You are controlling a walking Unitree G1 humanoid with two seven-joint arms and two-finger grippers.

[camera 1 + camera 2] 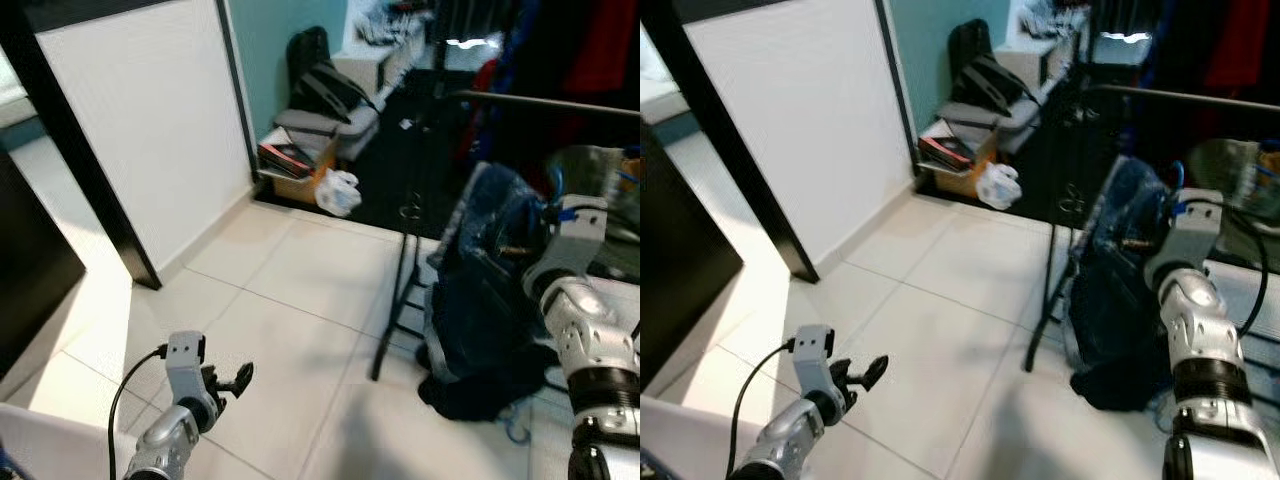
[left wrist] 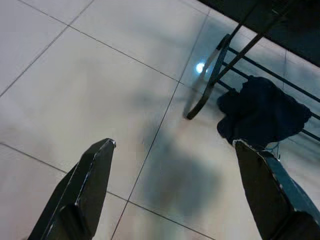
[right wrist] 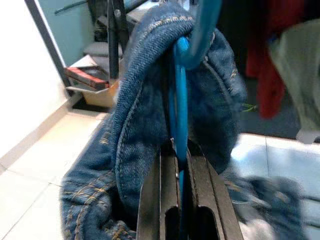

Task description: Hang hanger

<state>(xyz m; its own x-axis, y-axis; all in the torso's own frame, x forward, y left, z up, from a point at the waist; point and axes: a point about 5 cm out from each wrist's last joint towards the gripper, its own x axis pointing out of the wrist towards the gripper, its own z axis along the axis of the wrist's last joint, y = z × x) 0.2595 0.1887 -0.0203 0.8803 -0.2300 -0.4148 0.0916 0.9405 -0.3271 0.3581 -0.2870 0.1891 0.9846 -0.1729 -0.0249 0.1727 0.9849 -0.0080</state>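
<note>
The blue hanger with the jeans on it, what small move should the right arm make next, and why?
Probably raise the right gripper toward the black rail. Its fingers are shut on the blue hanger, the jeans are draped over it, and the hook looks below the rail, not on it yet. The left gripper hangs open over the floor tiles.

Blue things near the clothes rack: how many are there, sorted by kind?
Blue hanger, pinched in the right claw: 1
Blue denim garment draped on that hanger: 1
Dark blue cloth at the rack's foot: 1
Blue hanger by that cloth: 1
Total: at least 4
The left claw hangs open over bare floor tiles, holding nothing blue.
</note>
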